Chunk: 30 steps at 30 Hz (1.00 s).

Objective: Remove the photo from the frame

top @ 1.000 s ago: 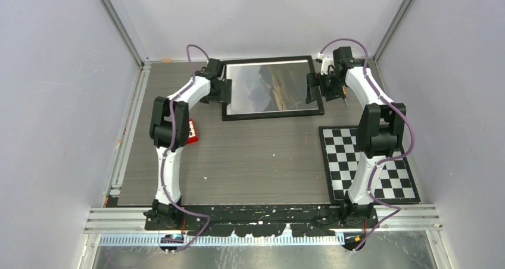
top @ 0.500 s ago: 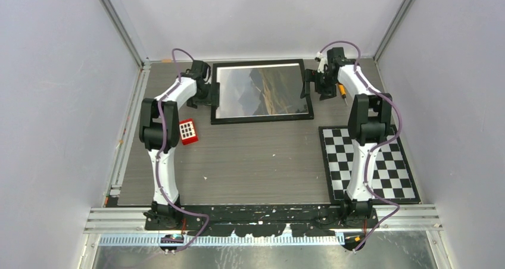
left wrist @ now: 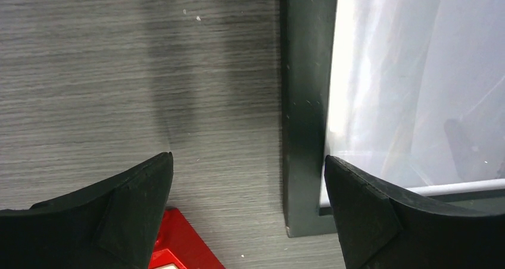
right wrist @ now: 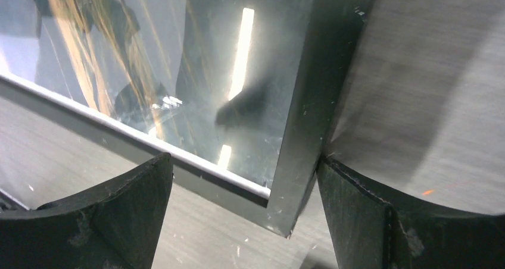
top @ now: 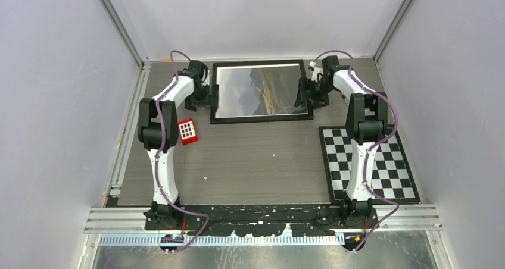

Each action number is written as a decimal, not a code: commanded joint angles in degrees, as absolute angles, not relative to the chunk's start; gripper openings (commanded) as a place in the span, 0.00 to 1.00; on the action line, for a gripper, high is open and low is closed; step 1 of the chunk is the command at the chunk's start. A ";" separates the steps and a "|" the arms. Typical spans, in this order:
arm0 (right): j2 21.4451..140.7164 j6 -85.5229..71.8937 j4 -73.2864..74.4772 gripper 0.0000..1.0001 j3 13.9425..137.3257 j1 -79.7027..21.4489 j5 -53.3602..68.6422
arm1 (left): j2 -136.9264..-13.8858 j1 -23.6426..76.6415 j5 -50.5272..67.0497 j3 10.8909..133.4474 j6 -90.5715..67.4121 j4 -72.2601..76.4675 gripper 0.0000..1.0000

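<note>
The frame point(top: 261, 119) has a thin black rim and lies face up at the back of the table. The photo point(top: 262, 90), a mountain landscape, sits inside it behind reflective glazing. My left gripper point(top: 208, 96) is open at the frame's left rim. In the left wrist view the gripper point(left wrist: 247, 212) straddles the rim point(left wrist: 304, 102) near its bottom left corner, holding nothing. My right gripper point(top: 305, 94) is open at the frame's right rim. In the right wrist view the gripper point(right wrist: 244, 215) spans the frame's corner point(right wrist: 298, 162), with one finger point(right wrist: 381, 227) against the outer edge; the photo point(right wrist: 137, 55) shows there too.
A small red block with white squares point(top: 188, 131) lies left of the frame, near my left gripper, and shows in the left wrist view point(left wrist: 178, 245). A black-and-white checkerboard point(top: 372, 162) lies at the right. Grey enclosure walls stand close behind and on both sides.
The frame has shifted left and squared up on the table. Both arms moved left with it. My right gripper has closed in on the frame's right rim.
</note>
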<state>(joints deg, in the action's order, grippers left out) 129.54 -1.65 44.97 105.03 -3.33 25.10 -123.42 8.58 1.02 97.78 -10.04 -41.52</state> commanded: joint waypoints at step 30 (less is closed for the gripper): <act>98.31 3.52 44.95 0.95 80.61 -20.08 38.41 | -116.67 12.96 10.64 108.29 6.68 -41.93 1.00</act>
<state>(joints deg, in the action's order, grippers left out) 103.24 4.73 46.74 75.90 -24.67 36.77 -122.52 7.77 10.26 104.36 0.95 -45.63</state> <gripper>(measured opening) 0.946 0.996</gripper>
